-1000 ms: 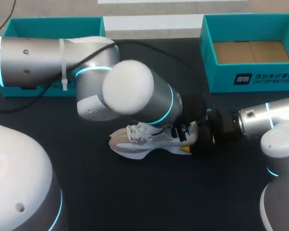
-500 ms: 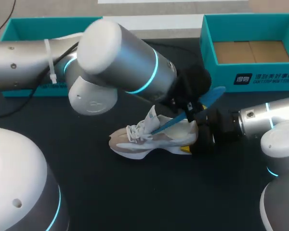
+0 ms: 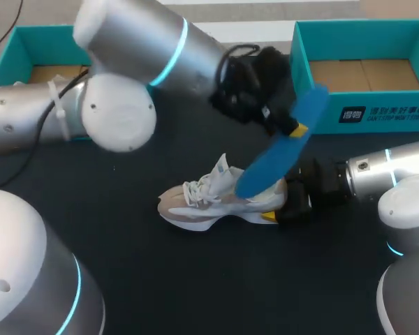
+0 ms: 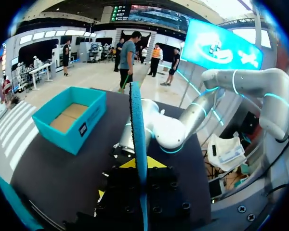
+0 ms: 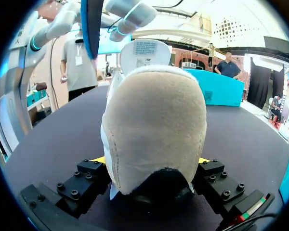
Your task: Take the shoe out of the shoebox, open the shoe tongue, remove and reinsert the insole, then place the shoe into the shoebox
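A white and beige shoe (image 3: pixel 213 201) lies on its sole in the middle of the black table, toe to the left, tongue pulled up. My right gripper (image 3: pixel 285 206) is shut on its heel; in the right wrist view the heel (image 5: pixel 154 130) fills the gap between both fingers (image 5: pixel 89 175). My left gripper (image 3: pixel 288 126) hangs above and behind the shoe, shut on a blue insole (image 3: pixel 276 157). The insole slants down with its lower end just over the shoe's opening. In the left wrist view the insole (image 4: pixel 137 130) runs edge-on between the left gripper's fingers.
A teal shoebox (image 3: pixel 306 84) with a cardboard floor stands open at the back right, close behind the lifted insole. A second teal box (image 3: pixel 21 43) sits at the back left, partly hidden by my left arm (image 3: pixel 133 63).
My left arm has risen, drawing the blue insole out of the shoe. The shoe and my right gripper have stayed put.
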Robot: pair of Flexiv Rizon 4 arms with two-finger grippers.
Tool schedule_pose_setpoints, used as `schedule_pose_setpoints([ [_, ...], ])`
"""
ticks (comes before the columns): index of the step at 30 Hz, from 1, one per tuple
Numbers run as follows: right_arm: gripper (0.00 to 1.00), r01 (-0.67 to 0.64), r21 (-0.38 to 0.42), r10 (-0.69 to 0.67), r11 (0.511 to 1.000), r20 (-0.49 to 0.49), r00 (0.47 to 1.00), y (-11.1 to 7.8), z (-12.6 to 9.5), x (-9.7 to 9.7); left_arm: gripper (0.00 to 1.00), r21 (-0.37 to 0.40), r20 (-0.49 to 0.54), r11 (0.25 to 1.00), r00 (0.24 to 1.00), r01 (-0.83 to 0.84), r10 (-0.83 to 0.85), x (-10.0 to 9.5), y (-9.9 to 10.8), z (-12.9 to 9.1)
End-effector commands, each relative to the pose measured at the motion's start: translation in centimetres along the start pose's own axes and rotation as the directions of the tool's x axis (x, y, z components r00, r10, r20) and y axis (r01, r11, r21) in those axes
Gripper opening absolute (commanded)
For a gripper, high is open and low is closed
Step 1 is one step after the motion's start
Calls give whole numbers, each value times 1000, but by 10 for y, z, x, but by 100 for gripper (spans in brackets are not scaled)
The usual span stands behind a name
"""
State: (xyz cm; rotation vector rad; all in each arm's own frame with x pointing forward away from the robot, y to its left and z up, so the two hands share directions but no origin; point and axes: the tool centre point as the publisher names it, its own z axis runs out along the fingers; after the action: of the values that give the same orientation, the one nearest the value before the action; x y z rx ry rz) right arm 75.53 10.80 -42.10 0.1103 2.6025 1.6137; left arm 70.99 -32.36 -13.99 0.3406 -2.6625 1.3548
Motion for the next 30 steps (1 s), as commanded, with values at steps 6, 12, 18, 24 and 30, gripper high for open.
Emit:
schedule_pose_setpoints([
  [6,0,-1,3,1,1000,0,1000,-2,4,0,0,145,-176,984,982,101,-75,8,-19,-57],
  [12,0,-1,3,1,1000,0,1000,-2,4,0,0,210,-242,965,965,154,-102,11,-24,-79],
  [18,0,-1,3,1,1000,0,1000,-2,4,0,0,210,-242,965,965,154,-102,11,-24,-79],
  [24,0,-1,3,1,1000,0,1000,-2,4,0,0,210,-242,965,965,154,-102,11,-24,-79],
  [30,0,-1,3,1,1000,0,1000,-2,4,0,0,210,-242,965,965,154,-102,11,-24,-79],
])
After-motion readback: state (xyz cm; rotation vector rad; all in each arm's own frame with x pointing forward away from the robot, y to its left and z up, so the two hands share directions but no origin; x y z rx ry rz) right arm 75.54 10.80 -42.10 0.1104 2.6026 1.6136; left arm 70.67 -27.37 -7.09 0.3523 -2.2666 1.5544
